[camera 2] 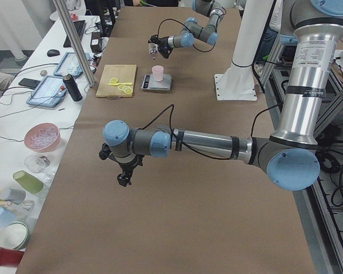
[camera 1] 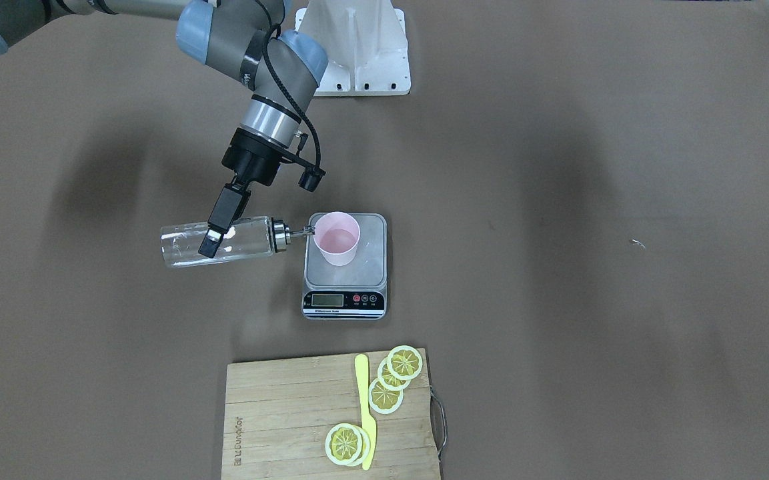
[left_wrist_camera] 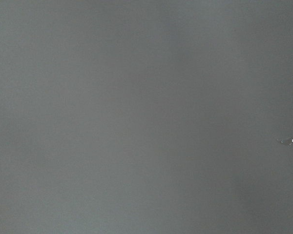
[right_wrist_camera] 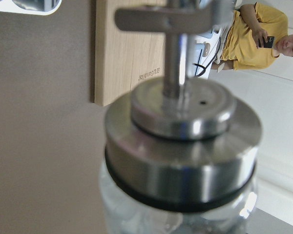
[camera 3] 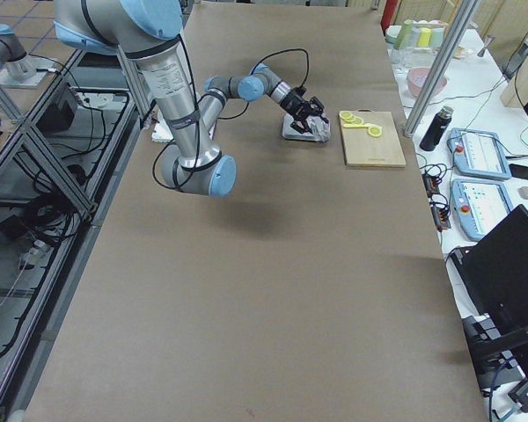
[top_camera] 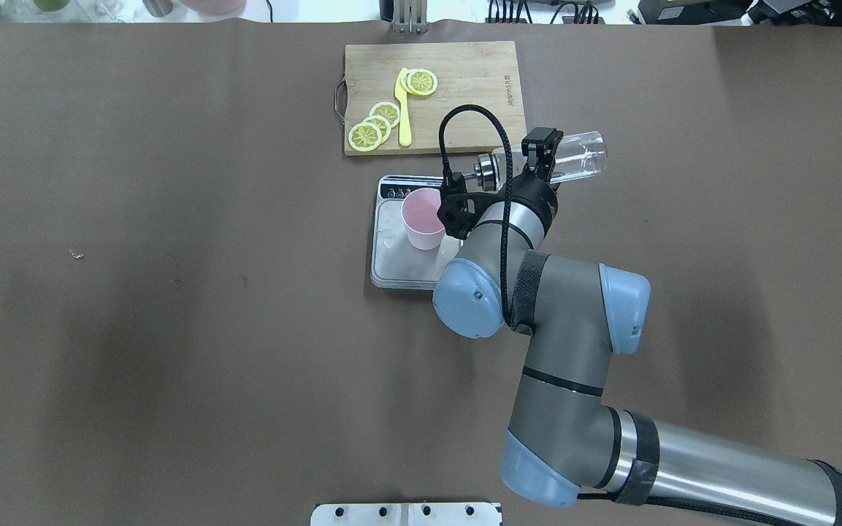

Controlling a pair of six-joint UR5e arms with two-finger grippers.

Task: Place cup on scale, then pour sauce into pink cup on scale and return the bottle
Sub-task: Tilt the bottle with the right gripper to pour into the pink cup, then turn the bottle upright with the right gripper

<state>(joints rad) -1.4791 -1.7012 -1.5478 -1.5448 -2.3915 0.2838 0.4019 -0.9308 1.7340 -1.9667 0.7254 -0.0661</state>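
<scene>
The pale pink cup (camera 1: 337, 240) stands on the scale (camera 1: 372, 268), near the middle of its silver platform. My right gripper (camera 1: 215, 239) is shut on the clear glass bottle (camera 1: 244, 241) and holds it almost horizontal. The bottle's metal spout touches or hangs just over the cup's rim. A little clear liquid shows in the cup. In the overhead view the bottle (top_camera: 583, 156) lies right of the cup (top_camera: 423, 218). The right wrist view is filled by the metal cap (right_wrist_camera: 183, 141). My left gripper (camera 2: 124, 177) hangs low over bare table, far from the scale; whether it is open or shut cannot be told.
A wooden cutting board (camera 1: 291, 413) with lemon slices (camera 1: 385, 395) and a yellow knife (camera 1: 364, 407) lies just beyond the scale on the operators' side. The white arm mount (camera 1: 357, 47) stands at the robot's edge. A small speck (camera 1: 636, 244) lies on the brown table.
</scene>
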